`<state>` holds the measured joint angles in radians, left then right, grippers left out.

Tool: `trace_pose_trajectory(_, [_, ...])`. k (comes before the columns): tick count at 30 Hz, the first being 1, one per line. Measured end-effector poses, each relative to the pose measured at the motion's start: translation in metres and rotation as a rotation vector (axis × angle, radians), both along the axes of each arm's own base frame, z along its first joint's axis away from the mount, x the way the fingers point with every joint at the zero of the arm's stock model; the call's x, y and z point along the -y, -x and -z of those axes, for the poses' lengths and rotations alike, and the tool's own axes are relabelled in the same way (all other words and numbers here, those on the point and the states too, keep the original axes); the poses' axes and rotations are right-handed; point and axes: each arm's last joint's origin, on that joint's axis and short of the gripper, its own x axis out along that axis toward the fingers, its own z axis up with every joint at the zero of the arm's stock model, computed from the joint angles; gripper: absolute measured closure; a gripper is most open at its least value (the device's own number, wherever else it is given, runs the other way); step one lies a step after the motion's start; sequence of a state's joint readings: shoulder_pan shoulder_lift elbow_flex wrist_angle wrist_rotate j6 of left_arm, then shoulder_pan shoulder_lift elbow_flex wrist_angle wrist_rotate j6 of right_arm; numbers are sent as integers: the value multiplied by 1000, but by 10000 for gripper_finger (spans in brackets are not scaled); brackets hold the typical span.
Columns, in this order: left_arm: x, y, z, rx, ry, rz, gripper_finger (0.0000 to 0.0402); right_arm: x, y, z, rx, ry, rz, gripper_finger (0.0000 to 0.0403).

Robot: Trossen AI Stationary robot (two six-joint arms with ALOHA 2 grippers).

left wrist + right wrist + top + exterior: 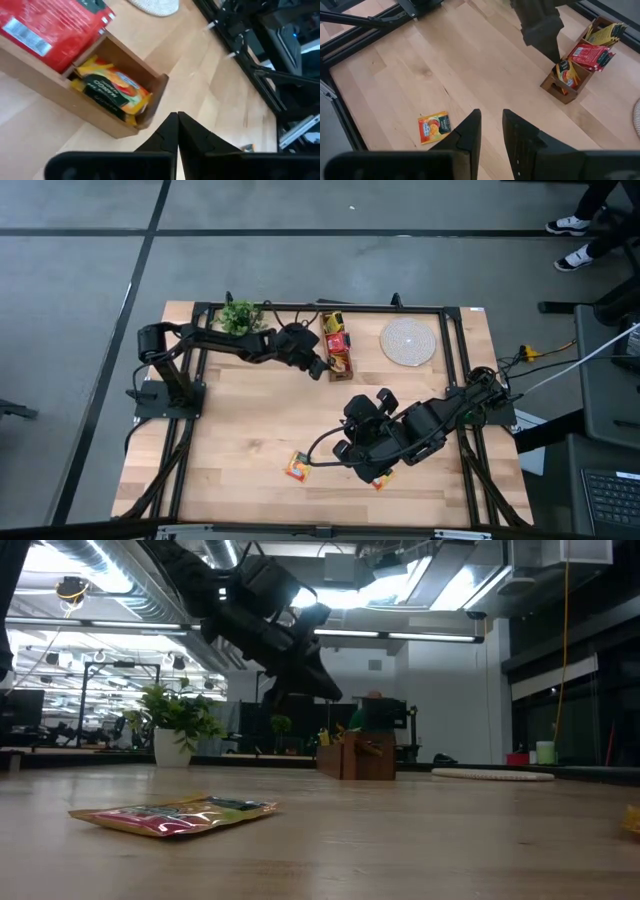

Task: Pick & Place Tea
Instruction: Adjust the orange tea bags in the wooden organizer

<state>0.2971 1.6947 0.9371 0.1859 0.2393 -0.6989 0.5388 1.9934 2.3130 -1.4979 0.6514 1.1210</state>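
- The left gripper [318,369] hangs over the near end of the wooden box [338,350] at the back of the table, its fingers [172,131] pressed together with nothing between them.
- In the left wrist view the wooden box [122,127] shows two compartments: a yellow-orange sachet with a dark label [111,91] lies in the one nearest the fingers, and a red sachet [47,25] sticks out of the next one.
- The right wrist view shows the same box [570,80] holding the orange sachet [565,75], the red sachet [589,54] and, farthest back, a yellow sachet [606,34].
- The right gripper [362,465] hovers above the front of the table with a narrow gap between its fingers [470,131] (they hold nothing).
- An orange loose sachet [297,467] lies flat on the table [240,430], just to the left of the right gripper; the right wrist view shows it [434,126] near the finger.
- Another sachet [381,479] peeks out beneath the right gripper, mostly hidden.
- A potted plant [238,316] and a round woven mat [408,341] sit at the back edge.
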Motion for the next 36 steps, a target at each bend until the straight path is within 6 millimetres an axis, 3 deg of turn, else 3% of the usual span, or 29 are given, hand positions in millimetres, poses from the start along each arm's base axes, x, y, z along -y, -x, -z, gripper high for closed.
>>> trace_pose_trajectory(11, [-9,6,6,-96,-84,-84,400,0,0,0,3,-2,0,321])
trace_pose_trajectory(28, [7,-3,10,-86,-176,-93,399,8,-3,0,-8,8,16,321])
trace_pose_trajectory(36, [12,-9,26,-108,-141,-78,400,7,-3,0,-8,7,17,321])
